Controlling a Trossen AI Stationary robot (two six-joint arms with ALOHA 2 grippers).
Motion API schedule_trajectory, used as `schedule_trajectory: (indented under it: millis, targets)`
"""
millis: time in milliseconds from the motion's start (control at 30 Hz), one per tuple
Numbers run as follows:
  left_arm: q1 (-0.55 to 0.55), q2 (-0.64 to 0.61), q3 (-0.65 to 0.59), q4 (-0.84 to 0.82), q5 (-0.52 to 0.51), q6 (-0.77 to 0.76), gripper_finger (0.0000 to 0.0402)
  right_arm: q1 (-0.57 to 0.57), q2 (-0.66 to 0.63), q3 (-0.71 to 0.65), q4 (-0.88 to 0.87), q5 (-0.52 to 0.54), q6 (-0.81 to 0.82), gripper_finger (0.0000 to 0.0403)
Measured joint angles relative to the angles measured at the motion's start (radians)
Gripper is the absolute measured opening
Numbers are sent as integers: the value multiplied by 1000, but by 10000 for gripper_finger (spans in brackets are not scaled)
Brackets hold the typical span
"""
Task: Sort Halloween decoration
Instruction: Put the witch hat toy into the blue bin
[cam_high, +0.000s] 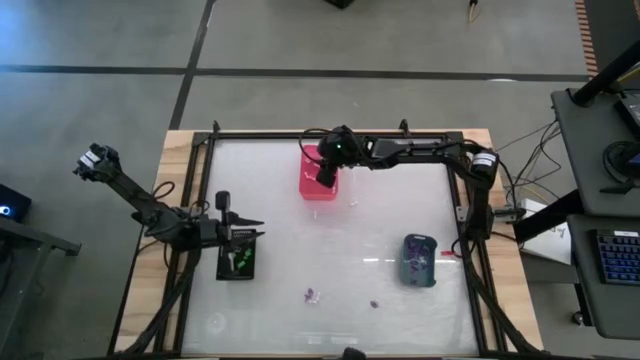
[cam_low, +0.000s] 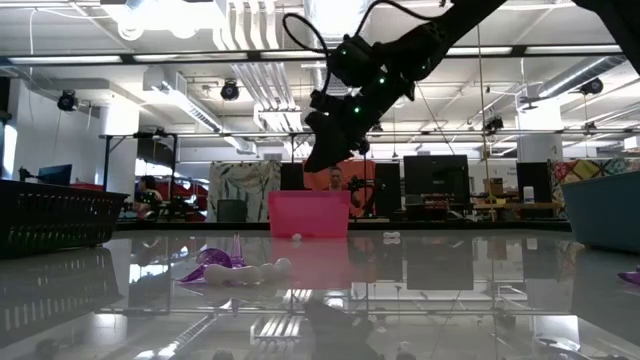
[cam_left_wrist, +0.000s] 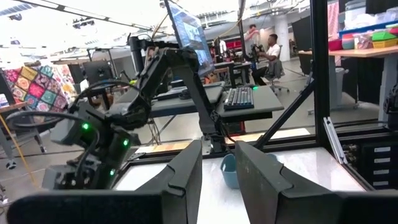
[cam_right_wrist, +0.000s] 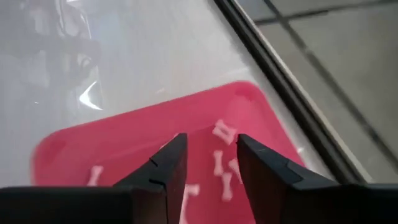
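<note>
My right gripper (cam_high: 327, 176) (cam_right_wrist: 211, 148) hovers open over the pink bin (cam_high: 320, 172) (cam_low: 308, 215), fingers pointing down and holding nothing. White bone-shaped pieces (cam_right_wrist: 222, 167) lie on that bin's floor. My left gripper (cam_high: 248, 232) (cam_left_wrist: 217, 158) waits open above the black bin (cam_high: 237, 262), which holds green pieces (cam_high: 240, 262). Purple pieces (cam_high: 420, 262) lie in the grey-blue bin (cam_high: 419, 260). Loose on the table are a purple and white cluster (cam_high: 312, 295) (cam_low: 225, 270), a small dark piece (cam_high: 375, 304) and white pieces (cam_high: 352, 203) (cam_low: 392, 237).
A black frame (cam_high: 462, 215) runs around the glossy table top. The pink bin sits by the far edge, the black bin at the left, the grey-blue bin at the right. People sit at desks (cam_left_wrist: 268, 53) in the room beyond the table.
</note>
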Motion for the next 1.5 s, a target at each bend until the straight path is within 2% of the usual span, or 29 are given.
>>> schedule_trajectory:
  millis: [100,167,433,600,900,1300,1500]
  targets:
    - [0,18,0,0,0,-5,80,11,-36,0,-58,-6,65,135]
    - [0,31,0,0,0,-8,80,18,-68,1,-119,-47,115,133]
    - [2,41,0,45,0,-1,80,63,-168,32,-365,-381,363,121]
    - [2,42,0,45,0,10,80,154,-187,32,-413,-486,453,122]
    - [3,42,0,44,0,11,80,368,-183,32,-501,-491,496,115]
    - [3,42,0,44,0,11,80,589,-182,32,-545,-489,837,106]
    - [3,42,0,44,0,11,80,677,-173,31,-581,-424,1016,98]
